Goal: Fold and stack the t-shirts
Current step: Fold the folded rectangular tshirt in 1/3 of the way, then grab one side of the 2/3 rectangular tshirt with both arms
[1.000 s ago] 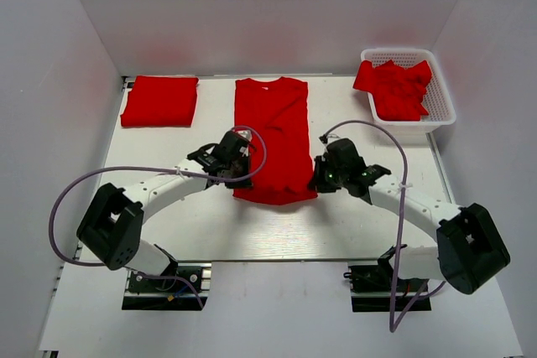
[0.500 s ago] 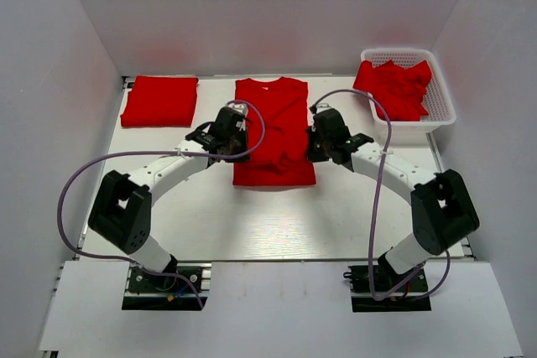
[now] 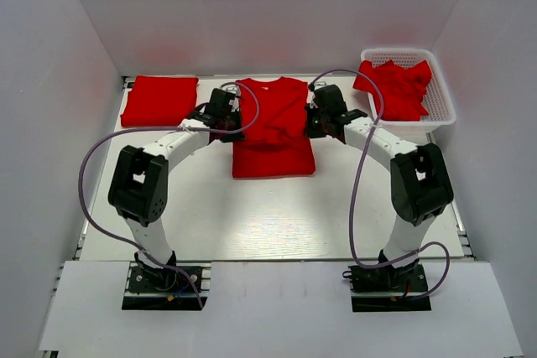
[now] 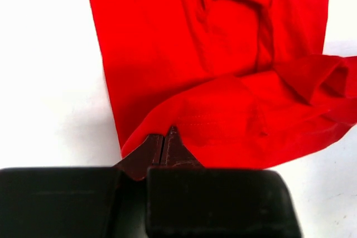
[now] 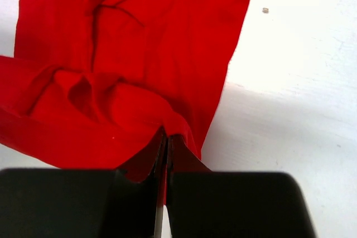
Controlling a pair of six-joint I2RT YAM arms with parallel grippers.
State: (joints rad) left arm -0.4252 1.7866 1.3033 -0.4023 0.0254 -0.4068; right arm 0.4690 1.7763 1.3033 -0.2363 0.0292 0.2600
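Readable text: none. No lettering, number, brand or sign is legible on the t-shirts [image 3: 273,127], the basket [image 3: 411,131], the arms [image 3: 172,144] or the table [image 3: 252,224] in any view.

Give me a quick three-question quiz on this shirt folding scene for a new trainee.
1. True or false: the left tool and the right tool are each shut on the middle t-shirt.
2. Where does the folded t-shirt lie? A) far left B) centre C) near right
3. What does the white lattice basket hold?
Key: 1 true; 2 A; 3 crumpled red t-shirts.
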